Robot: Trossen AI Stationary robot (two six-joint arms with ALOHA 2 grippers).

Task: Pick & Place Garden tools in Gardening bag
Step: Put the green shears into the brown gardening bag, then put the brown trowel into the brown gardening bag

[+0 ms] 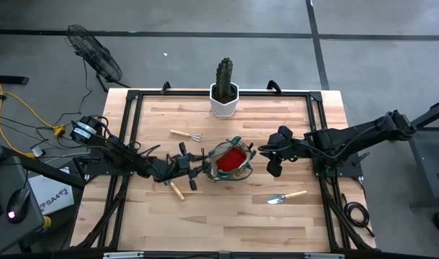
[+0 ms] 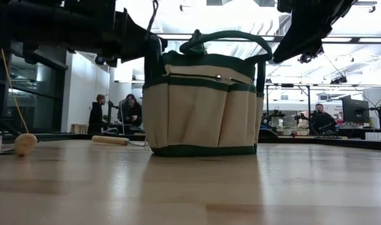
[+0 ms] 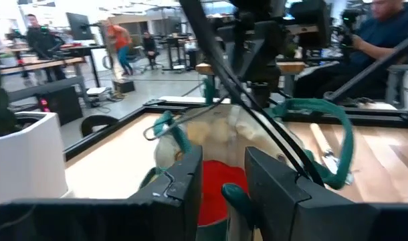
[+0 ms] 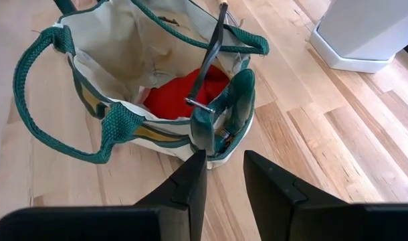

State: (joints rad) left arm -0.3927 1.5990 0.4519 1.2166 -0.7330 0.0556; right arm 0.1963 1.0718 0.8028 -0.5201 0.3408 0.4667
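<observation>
Letting go of the pruning shears [image 4: 221, 114] is the step in hand, by my reading. They hang over the rim of the gardening bag [image 2: 197, 106], beside the red glove [image 4: 180, 94] lying inside. The left gripper [image 3: 224, 167] is at that rim, its fingers spread either side of a green handle. It should back straight out from the bag, clear of the loop handles. The right gripper [image 4: 224, 174] waits opposite it across the bag, fingers slightly apart and empty. On the worktop [image 1: 306, 223], a trowel [image 1: 286, 196] and the mini rake [image 1: 186, 135] lie near the bag.
</observation>
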